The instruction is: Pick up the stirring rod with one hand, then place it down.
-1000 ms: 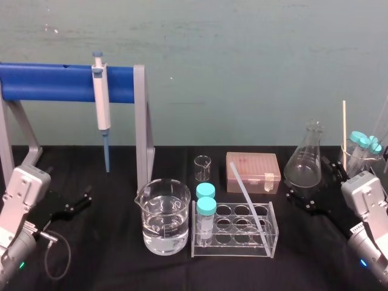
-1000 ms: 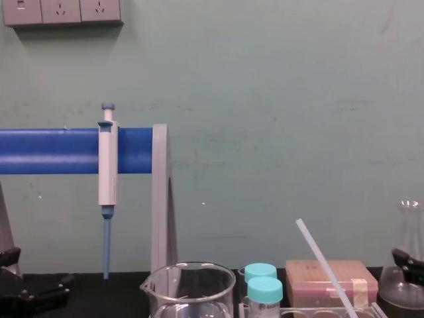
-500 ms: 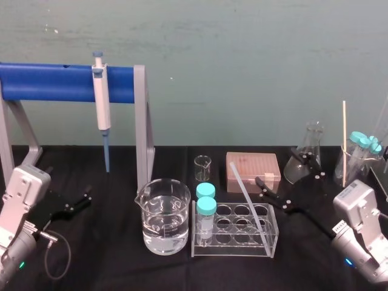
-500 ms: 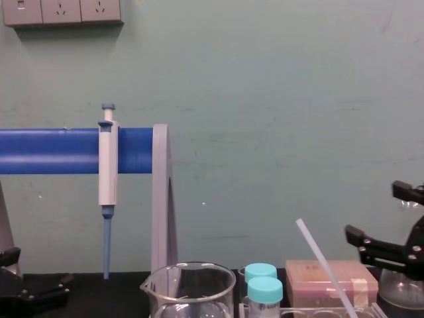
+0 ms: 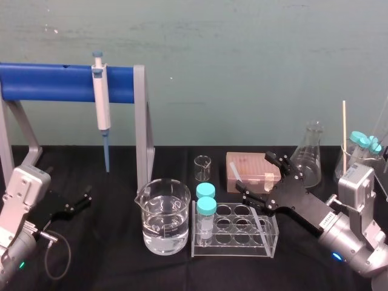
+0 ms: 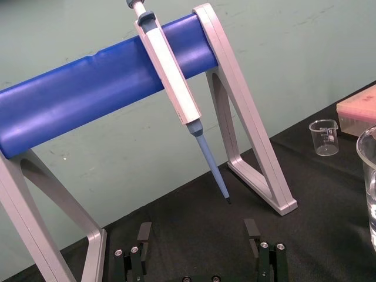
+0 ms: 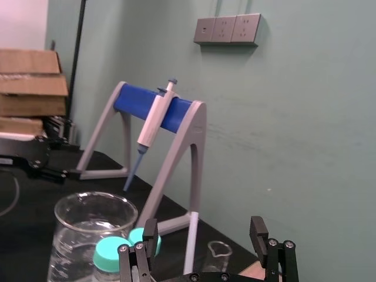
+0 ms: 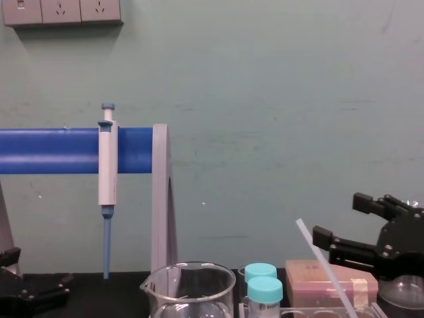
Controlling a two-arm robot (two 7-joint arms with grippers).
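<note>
The stirring rod [image 5: 237, 177] stands slanted in the clear test-tube rack [image 5: 233, 240] near the middle of the black surface [image 5: 109, 254], its foot in a right-hand hole of the rack and its top leaning up and to the left, in front of the pink box [image 5: 253, 165]. The right claw [image 5: 257, 177] reaches in from the right at the height of the rod's upper part, its two black fingers spread wide and pointing leftward at the rod. In the head view the nearer finger crosses in front of the rod while the farther one sits over the pink box; in the chest view the rod's top [image 8: 324, 270] lies just left of the fingertips of the right claw [image 8: 336, 217]. The right wrist view looks along that claw [image 7: 204, 230] and shows the rod [image 7: 191, 244] upright in the gap between the fingers, touching neither; whether it is already inside the gap or just ahead of the tips cannot be told. Two blue-capped tubes [image 5: 206, 206] stand at the rack's left end, beside a beaker of water [image 5: 162, 219]. The left claw [image 5: 82, 202] rests low at the far left of the surface, well apart from the rod, fingers parted [image 6: 198, 232]
</note>
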